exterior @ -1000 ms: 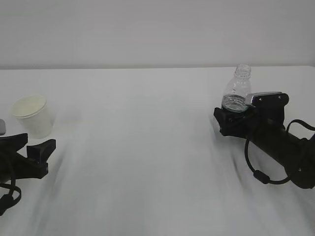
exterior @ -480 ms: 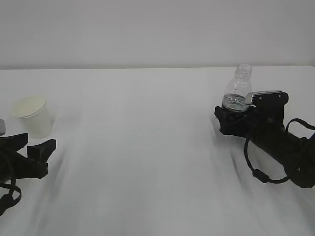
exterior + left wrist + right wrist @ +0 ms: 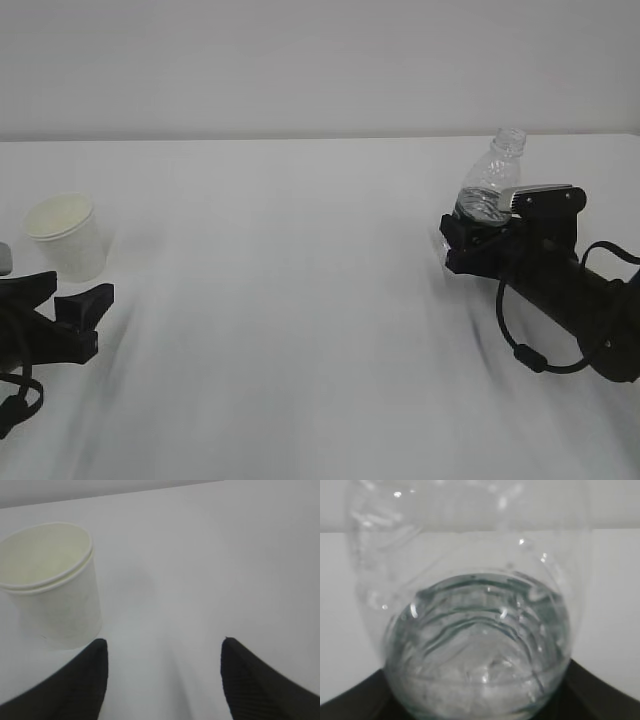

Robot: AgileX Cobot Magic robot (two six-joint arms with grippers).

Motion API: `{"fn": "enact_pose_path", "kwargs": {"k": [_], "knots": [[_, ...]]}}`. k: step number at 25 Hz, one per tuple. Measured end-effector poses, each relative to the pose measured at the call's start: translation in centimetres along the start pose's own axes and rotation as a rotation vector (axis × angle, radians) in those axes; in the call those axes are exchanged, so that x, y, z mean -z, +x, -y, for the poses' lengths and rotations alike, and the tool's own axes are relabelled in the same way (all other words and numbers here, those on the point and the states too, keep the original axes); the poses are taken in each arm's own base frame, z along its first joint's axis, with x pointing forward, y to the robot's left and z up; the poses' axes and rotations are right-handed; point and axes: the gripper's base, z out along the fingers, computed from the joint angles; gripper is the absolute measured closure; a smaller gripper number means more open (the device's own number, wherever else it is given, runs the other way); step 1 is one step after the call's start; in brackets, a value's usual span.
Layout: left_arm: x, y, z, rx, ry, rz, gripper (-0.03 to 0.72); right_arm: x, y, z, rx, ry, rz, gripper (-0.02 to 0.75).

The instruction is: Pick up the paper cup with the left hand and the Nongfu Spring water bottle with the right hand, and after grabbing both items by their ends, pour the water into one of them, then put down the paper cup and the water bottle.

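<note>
Looked like a lab test setup: bare white bench (image 3: 300, 300), blank pale wall (image 3: 300, 60), two black robot arms.

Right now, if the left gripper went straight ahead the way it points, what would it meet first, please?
Probably nothing: the left gripper points past the paper cup, which stands left of its line, and only bare table lies ahead. Its left finger might graze the cup.

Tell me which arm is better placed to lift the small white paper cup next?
The left. Its open gripper sits just in front of the small white paper cup, which stands slightly left of its gap. The right gripper is far across the table, around the clear plastic water bottle.
</note>
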Motion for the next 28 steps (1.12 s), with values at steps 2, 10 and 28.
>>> {"fn": "enact_pose_path", "kwargs": {"k": [2, 10, 28], "knots": [[0.0, 0.0, 0.0, 0.000, 0.000, 0.000, 0.183, 0.0, 0.0, 0.0, 0.000, 0.000, 0.000, 0.281], [0.0, 0.0, 0.0, 0.000, 0.000, 0.000, 0.183, 0.0, 0.0, 0.0, 0.002, -0.004, -0.001, 0.304], [0.0, 0.0, 0.0, 0.000, 0.000, 0.000, 0.183, 3.1, -1.7, -1.4, 0.165, -0.070, -0.027, 0.309]]}}
